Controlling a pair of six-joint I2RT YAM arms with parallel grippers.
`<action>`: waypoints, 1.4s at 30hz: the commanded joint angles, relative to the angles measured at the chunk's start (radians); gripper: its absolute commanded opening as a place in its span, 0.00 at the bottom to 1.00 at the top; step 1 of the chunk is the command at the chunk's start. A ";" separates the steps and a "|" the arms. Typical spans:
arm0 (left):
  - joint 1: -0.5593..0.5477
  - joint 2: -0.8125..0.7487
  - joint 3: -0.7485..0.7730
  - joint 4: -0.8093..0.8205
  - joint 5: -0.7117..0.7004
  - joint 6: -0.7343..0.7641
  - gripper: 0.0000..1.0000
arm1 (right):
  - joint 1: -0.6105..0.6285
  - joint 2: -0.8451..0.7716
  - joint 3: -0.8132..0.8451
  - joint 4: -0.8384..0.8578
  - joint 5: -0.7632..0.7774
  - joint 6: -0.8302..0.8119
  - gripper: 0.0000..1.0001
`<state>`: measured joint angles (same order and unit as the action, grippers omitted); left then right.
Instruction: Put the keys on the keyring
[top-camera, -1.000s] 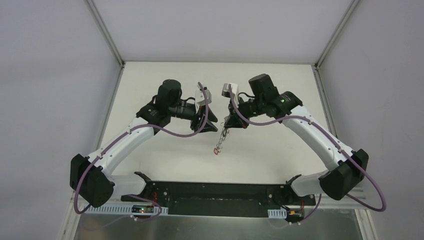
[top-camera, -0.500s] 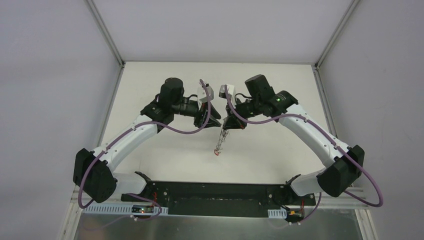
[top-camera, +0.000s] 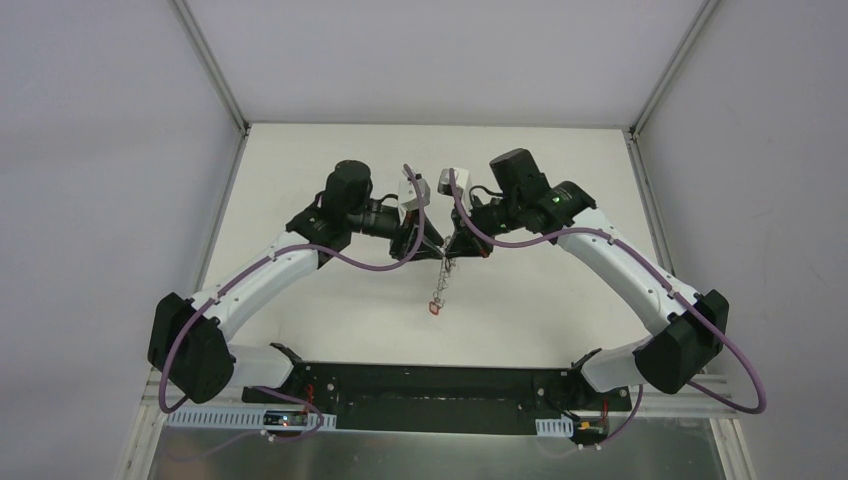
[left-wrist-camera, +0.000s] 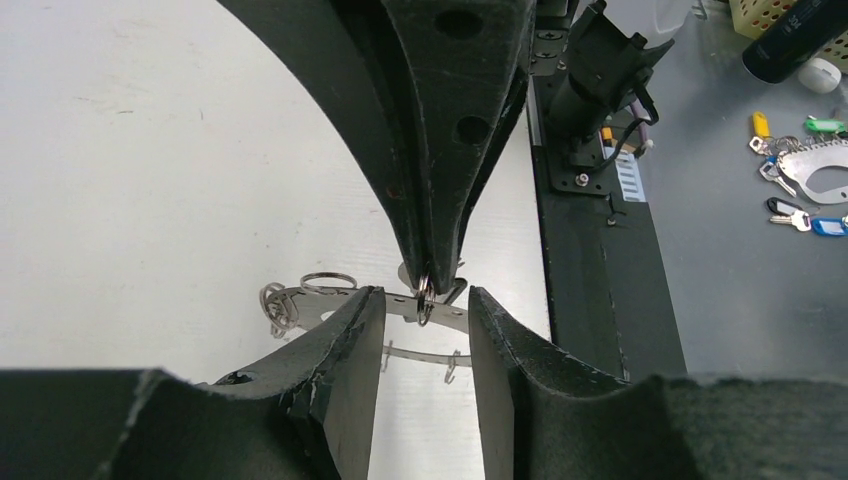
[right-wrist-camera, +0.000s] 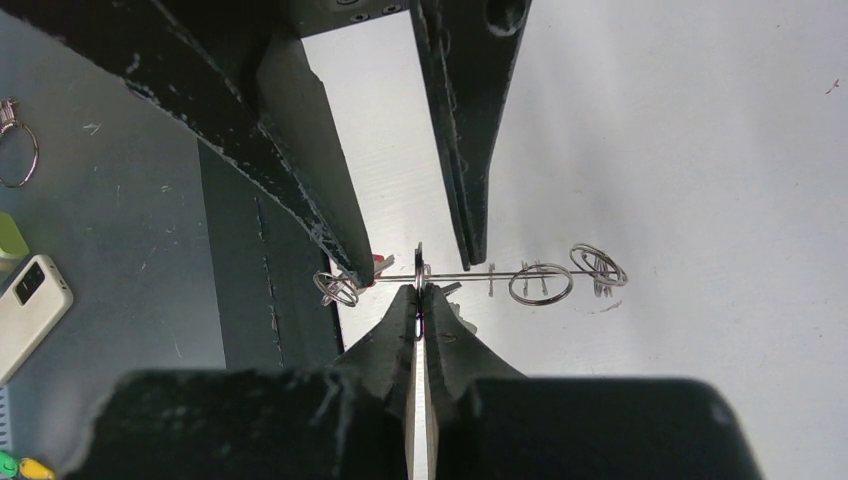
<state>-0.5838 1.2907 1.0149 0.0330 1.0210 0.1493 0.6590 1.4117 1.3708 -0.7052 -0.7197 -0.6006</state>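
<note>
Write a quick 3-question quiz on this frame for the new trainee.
1. True or false: the right gripper is shut on the keyring.
2. Pick one. The left gripper is: A) open, with a finger on each side of the right gripper's tip; B) shut tight; C) out of every view.
3. Short answer: in the top view, what colour shows at the keyring's end nearest the arm bases?

Key: 1 true; 2 A; 3 red.
</note>
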 joint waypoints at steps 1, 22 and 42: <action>-0.015 0.009 -0.001 0.046 0.045 0.010 0.36 | 0.004 -0.022 0.023 0.036 -0.033 0.016 0.00; -0.016 0.005 0.017 0.047 0.043 -0.012 0.21 | 0.001 -0.028 -0.005 0.043 -0.028 0.010 0.00; -0.016 0.014 0.011 0.028 0.046 0.001 0.17 | -0.013 -0.048 -0.011 0.052 -0.042 0.022 0.00</action>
<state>-0.5903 1.3109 1.0145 0.0467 1.0389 0.1390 0.6540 1.4090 1.3468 -0.6849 -0.7227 -0.5877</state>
